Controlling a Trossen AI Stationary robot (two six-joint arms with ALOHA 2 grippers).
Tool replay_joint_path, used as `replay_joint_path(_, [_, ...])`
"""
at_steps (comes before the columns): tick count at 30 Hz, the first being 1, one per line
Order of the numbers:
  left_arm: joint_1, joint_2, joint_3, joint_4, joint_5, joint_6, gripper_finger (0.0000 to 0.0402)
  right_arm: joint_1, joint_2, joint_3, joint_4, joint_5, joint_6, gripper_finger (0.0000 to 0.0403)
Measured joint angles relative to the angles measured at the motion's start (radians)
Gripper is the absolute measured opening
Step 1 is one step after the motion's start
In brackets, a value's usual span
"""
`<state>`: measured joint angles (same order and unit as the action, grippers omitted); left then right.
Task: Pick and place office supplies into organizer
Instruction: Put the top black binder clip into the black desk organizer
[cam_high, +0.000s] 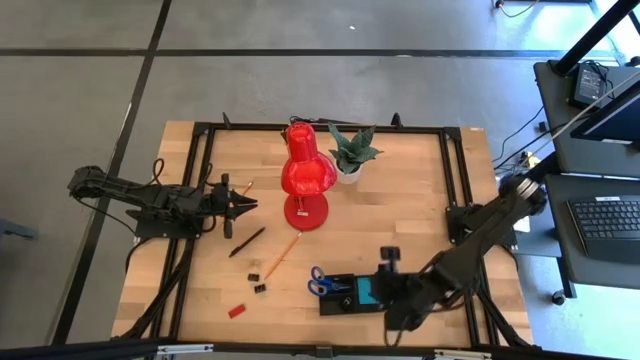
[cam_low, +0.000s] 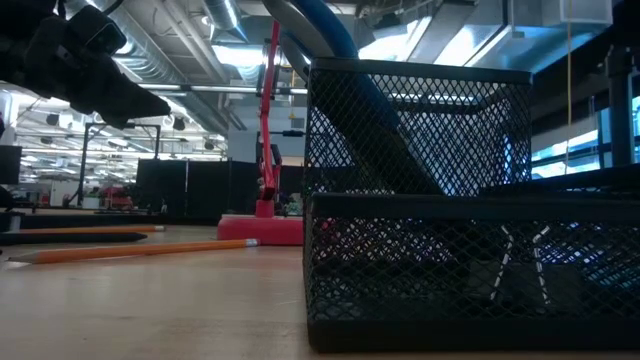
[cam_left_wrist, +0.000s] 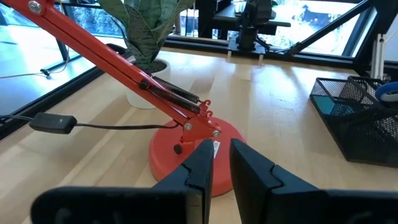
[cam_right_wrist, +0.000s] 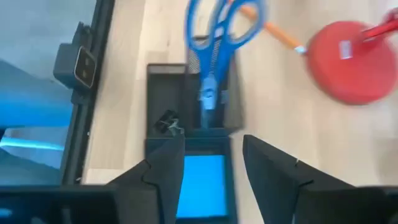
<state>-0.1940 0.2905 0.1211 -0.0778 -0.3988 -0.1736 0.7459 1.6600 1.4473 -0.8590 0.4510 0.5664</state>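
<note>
Organizer (cam_low: 470, 200) mesh hides scissors (cam_low: 340, 40) blades

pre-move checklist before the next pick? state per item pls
1. Right gripper empty, jaws apart over the organizer: ok.
2. Blue note pad lies in a compartment below it: ok.
3. Scissors stand in the organizer's cup, handles up: ok.
4. A black clip sits in a compartment: ok.
5. Orange pencil, black pen, two clips and red block on the table: not ok.
6. Left gripper clear of the red lamp: ok; holding anything: cannot tell.
</note>
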Motion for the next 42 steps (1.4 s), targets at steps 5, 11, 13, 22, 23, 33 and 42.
replay_joint_path(5, [0.000, 0.000, 0.000, 0.000, 0.000, 0.000, 0.0047, -0.021, -0.147, -0.118, 0.053, 0.012, -0.072, 0.0165])
replay_joint_path(11, [0.000, 0.000, 0.000, 0.000, 0.000, -0.031, 0.0047, -0.118, -0.395, -0.472, 0.320, -0.039, -0.137, 0.0165])
replay_joint_path(13, [0.000, 0.000, 0.000, 0.000, 0.000, -0.050, 0.0047, -0.163, -0.484, -0.600, 0.451, -0.078, -0.186, 0.0165])
replay_joint_path(22, [0.000, 0.012, 0.000, 0.070, 0.080, -0.066, 0.0063, -0.387, -0.796, -0.965, 0.767, -0.160, -0.437, 0.0165])
replay_joint_path(23, [0.000, 0.017, 0.000, 0.087, 0.080, -0.053, 0.0071, -0.409, -0.822, -0.984, 0.773, -0.161, -0.460, 0.0165])
replay_joint_path(33, [0.000, 0.156, 0.001, 0.374, 0.056, 0.053, 0.0154, -0.569, -0.938, -1.079, 0.786, -0.218, -0.524, 0.0165])
replay_joint_path(42, [-0.052, 0.457, 0.256, 0.231, 0.056, 0.144, 0.0153, -0.746, -0.936, -1.201, 0.982, -0.457, -0.489, 0.0165])
